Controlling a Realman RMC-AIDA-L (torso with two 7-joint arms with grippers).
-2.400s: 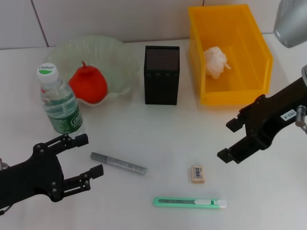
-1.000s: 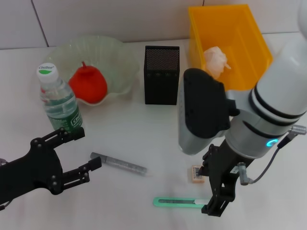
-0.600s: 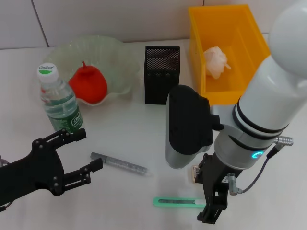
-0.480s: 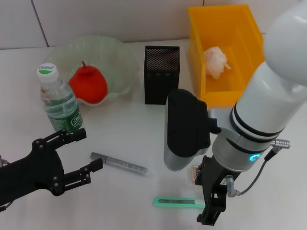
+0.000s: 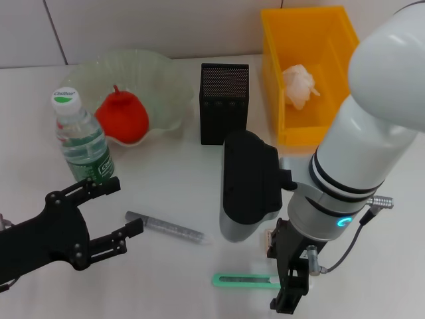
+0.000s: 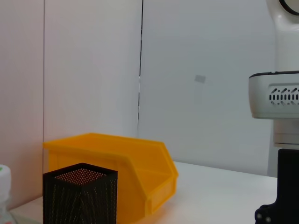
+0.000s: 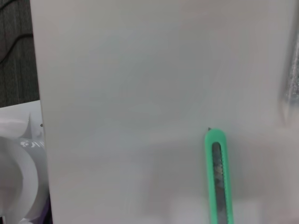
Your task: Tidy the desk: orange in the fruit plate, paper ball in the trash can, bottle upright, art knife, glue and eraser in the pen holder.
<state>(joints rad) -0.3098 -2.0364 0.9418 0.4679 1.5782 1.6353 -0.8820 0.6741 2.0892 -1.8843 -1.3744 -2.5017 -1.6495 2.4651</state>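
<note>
Desk (image 5: pixel 172 173), plain white, with most of the tidying already done. Near the back left corner the orange (image 5: pixel 122 117) sits in the pale green fruit plate (image 5: pixel 166 86), and the bottle (image 5: pixel 82 139) stands upright just in front of the plate. The black mesh pen holder (image 5: pixel 224 104) stands at the middle of the back edge, and the yellow trash can (image 5: pixel 319 73) by the back right corner holds the paper ball (image 5: pixel 299 85).

Three small things are left toward the front edge. The grey glue (image 5: pixel 163 226) lies flat, front left of centre. The mint-green art knife (image 5: pixel 244 280) lies flat near the front edge, its right end hidden under the right arm. The eraser (image 5: pixel 271 240) is only a beige sliver showing beside that arm's wrist.

The right gripper (image 5: pixel 290 296) hangs low over the hidden end of the art knife; its claw is released. The left gripper (image 5: pixel 114 211) waits with its claw spread wide just left of the glue, holding nothing.

Risks, as a judgement: the knife is thin and flat on a smooth top, so closing fingers may skid it away, and the crowded wrist may knock the eraser
</note>
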